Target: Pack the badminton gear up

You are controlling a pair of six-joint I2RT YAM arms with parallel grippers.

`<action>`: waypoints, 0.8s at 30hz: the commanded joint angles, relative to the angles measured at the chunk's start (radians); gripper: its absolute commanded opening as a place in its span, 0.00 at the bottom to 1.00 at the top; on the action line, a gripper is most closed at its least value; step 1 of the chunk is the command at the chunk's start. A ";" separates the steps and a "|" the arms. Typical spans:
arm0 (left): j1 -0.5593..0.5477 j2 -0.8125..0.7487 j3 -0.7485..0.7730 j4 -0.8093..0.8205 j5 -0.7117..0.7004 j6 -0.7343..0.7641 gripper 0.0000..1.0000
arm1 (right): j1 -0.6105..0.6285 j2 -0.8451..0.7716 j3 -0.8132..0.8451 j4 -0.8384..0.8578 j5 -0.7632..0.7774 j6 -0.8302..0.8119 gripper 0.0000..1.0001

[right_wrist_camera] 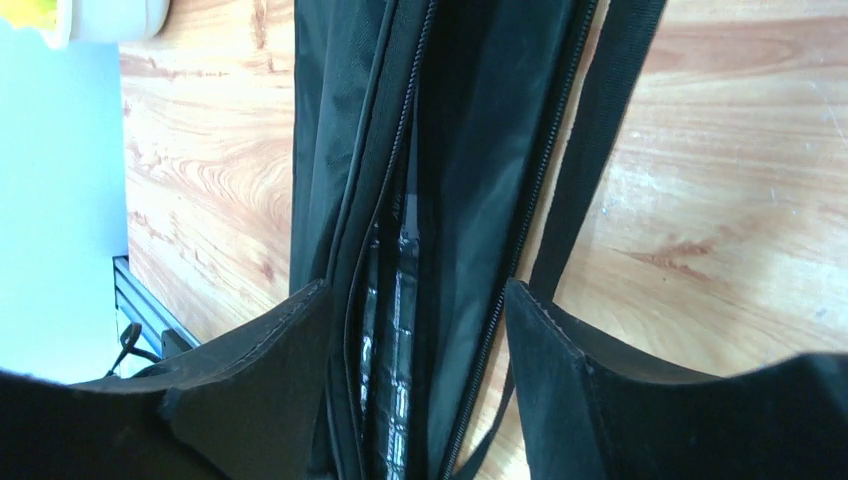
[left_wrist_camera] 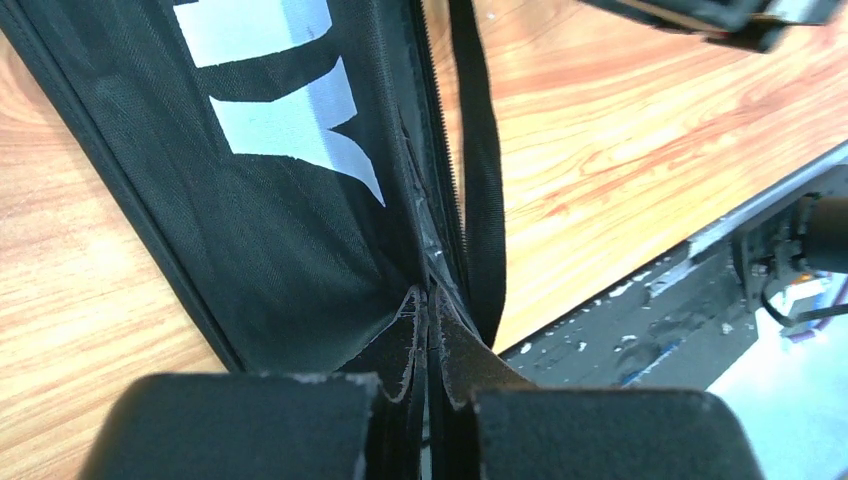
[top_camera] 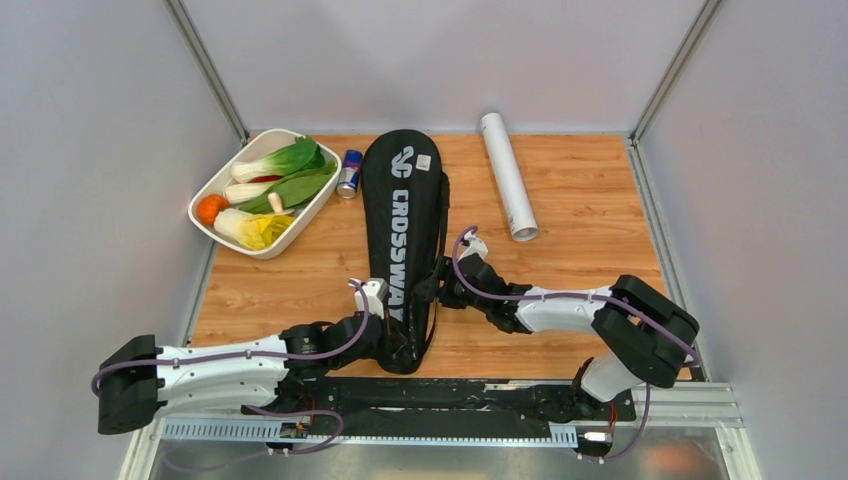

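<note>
Pinching the black woven bag (top_camera: 402,225) on my wooden table (top_camera: 590,270).
My left gripper (left_wrist_camera: 428,415) is closed on the fabric at its narrow end; my right gripper (right_wrist_camera: 415,340) stands wide apart, astride the long zipper gap.

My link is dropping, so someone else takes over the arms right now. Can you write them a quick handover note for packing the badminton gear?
Left tool: shut on the fabric at the near end of the bag.
Right tool: open, straddling the bag's unzipped right edge; contact unclear.
The bag lies flat in the middle; the tube lies loose at the far right.
Not done yet, but no rackets or shuttlecocks show outside the bag. Something glossy shows inside, but I cannot tell what it is.
Left: zip the bag shut and pack the tube.
</note>
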 commanded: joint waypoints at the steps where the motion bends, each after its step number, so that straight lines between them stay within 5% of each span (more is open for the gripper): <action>1: 0.001 -0.089 0.007 0.050 -0.022 0.005 0.00 | -0.013 0.042 0.050 0.017 0.001 -0.035 0.61; 7: 0.000 -0.125 -0.053 0.101 -0.009 0.005 0.00 | -0.019 0.065 0.027 0.108 -0.064 -0.030 0.46; 16: 0.000 -0.011 -0.030 0.123 0.019 0.026 0.00 | -0.033 0.054 -0.028 0.275 -0.156 -0.011 0.68; 24: 0.001 0.005 -0.030 0.134 0.030 0.033 0.00 | -0.073 0.171 0.029 0.334 -0.235 -0.021 0.73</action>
